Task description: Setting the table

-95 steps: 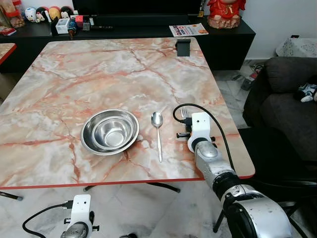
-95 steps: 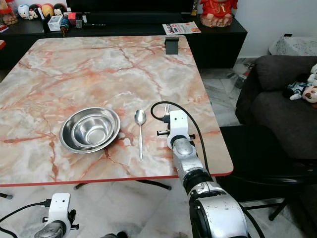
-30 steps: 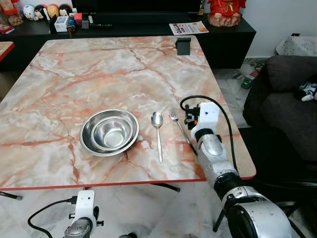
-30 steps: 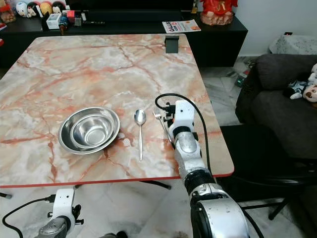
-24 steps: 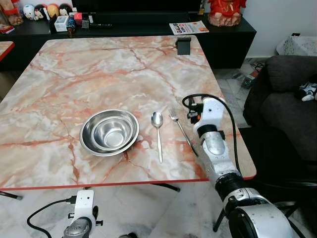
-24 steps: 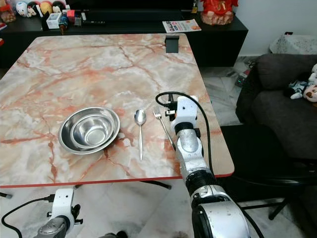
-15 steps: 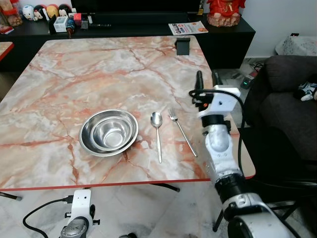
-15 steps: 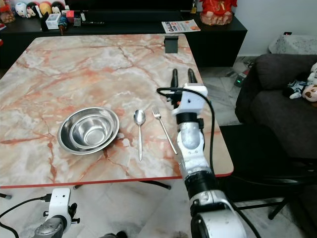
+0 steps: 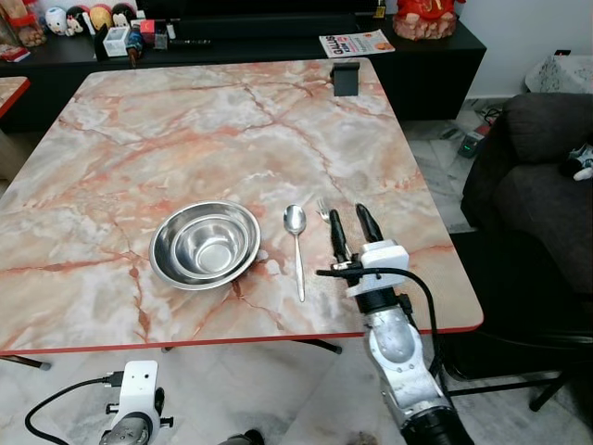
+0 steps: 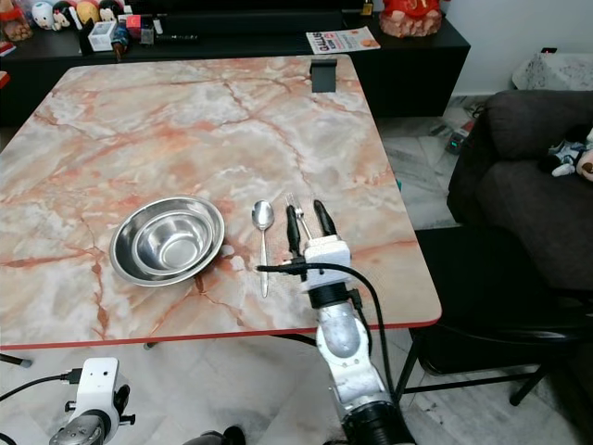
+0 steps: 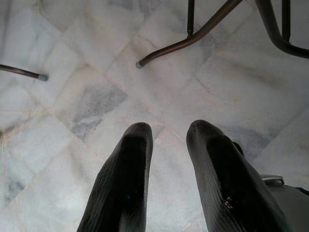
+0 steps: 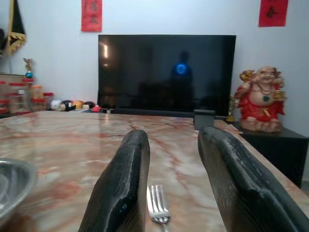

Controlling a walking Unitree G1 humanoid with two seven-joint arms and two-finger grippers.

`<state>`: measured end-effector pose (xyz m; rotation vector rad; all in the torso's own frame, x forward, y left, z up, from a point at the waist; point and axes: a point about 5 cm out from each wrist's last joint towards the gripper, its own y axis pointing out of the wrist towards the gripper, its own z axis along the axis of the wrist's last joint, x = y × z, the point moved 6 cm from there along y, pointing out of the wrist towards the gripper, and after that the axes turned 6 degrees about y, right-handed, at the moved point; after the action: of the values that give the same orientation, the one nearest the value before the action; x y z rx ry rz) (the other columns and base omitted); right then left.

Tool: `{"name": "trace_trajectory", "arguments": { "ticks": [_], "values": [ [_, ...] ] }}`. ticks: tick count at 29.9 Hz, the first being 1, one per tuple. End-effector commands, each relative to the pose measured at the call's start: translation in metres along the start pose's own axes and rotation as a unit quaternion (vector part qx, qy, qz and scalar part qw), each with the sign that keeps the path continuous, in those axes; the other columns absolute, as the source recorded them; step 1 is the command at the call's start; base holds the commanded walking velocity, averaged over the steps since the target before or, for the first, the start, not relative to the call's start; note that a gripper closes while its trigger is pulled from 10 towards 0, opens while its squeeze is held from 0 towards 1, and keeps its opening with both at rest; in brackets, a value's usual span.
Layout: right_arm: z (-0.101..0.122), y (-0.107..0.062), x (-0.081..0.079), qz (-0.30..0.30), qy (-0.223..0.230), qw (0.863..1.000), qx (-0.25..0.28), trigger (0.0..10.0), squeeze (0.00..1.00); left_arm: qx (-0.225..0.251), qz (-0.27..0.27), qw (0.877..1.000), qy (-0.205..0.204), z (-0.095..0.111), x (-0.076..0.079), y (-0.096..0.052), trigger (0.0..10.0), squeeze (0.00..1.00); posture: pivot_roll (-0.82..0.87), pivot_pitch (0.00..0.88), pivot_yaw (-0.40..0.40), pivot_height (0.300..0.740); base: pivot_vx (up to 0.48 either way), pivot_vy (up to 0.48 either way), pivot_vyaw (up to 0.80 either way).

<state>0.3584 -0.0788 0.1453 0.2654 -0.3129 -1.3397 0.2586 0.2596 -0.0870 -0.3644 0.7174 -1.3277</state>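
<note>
With my right gripper (image 9: 344, 221) spread empty at centre frame, I judge the fork (image 12: 157, 204) light, stiff, slippery; grip its handle mid-length.

Silver arms, white wrists, blk cables, blk claw fingers (image 9: 334, 230).

marble table (image 9: 185, 139) | steel bowl (image 9: 205, 245) | spoon (image 9: 296, 236) beside it | fork (image 9: 321, 209) | black stand (image 9: 345, 79) at far edge
</note>
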Motion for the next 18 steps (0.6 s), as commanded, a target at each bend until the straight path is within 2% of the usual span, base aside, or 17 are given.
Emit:
{"name": "trace_trajectory", "arguments": {
  "ticks": [1, 2, 3, 4, 5, 6, 9, 15, 18],
  "values": [
    [0.008, 0.012, 0.016, -0.019, 0.000, 1.000, 0.006, 10.0, 1.00, -0.009, 0.000, 1.000, -0.002, -0.007, 0.004, -0.002, 10.0, 0.00, 0.04, 0.156, 0.045, 0.740, 0.000, 0.000, 0.00],
    [0.009, 0.015, 0.019, -0.022, -0.003, 1.000, 0.007, 10.0, 1.00, -0.008, 0.000, 1.000, -0.004, -0.006, 0.004, -0.002, 10.0, 0.00, 0.04, 0.153, 0.040, 0.740, 0.000, 0.000, 0.00],
    [0.009, 0.019, 0.023, -0.026, -0.011, 1.000, 0.005, 10.0, 0.41, -0.006, -0.001, 1.000, -0.008, -0.004, 0.006, -0.001, 10.0, 0.00, 0.04, 0.148, 0.038, 0.740, 0.000, 0.000, 0.00],
    [0.009, 0.020, 0.025, -0.028, -0.015, 0.999, 0.003, 10.0, 0.41, -0.004, -0.002, 1.000, -0.010, -0.003, 0.007, -0.001, 10.0, 0.00, 0.04, 0.145, 0.037, 0.740, 0.000, 0.000, 0.00],
    [0.008, 0.022, 0.028, -0.033, -0.012, 0.999, 0.001, 10.0, 0.00, -0.003, -0.002, 1.000, -0.014, -0.002, 0.008, 0.000, 10.0, 0.00, 0.04, 0.142, 0.032, 0.740, 0.000, 0.000, 0.00],
    [0.008, 0.024, 0.030, -0.040, -0.005, 0.999, -0.001, 10.0, 0.00, -0.003, -0.002, 1.000, -0.016, 0.000, 0.009, 0.000, 10.0, 0.00, 0.04, 0.139, 0.031, 0.740, 0.000, 0.000, 0.00],
    [0.008, 0.030, 0.037, -0.061, 0.028, 0.998, -0.007, 10.0, 0.00, -0.002, 0.000, 1.000, -0.025, 0.003, 0.010, 0.002, 10.0, 0.00, 0.04, 0.134, 0.022, 0.740, 0.000, 0.480, 0.00],
    [0.009, 0.034, 0.038, -0.072, 0.056, 0.996, -0.007, 10.0, 0.00, -0.002, 0.002, 1.000, -0.029, 0.005, 0.012, 0.002, 10.0, 0.00, 0.04, 0.129, 0.014, 0.740, 0.000, 0.480, 0.00],
    [0.009, 0.034, 0.033, -0.067, 0.065, 0.996, -0.007, 10.0, 0.00, -0.004, 0.001, 1.000, -0.029, 0.003, 0.012, 0.002, 10.0, 0.00, 0.03, 0.129, 0.016, 0.740, 0.000, 0.480, 0.00]
  ]
}}
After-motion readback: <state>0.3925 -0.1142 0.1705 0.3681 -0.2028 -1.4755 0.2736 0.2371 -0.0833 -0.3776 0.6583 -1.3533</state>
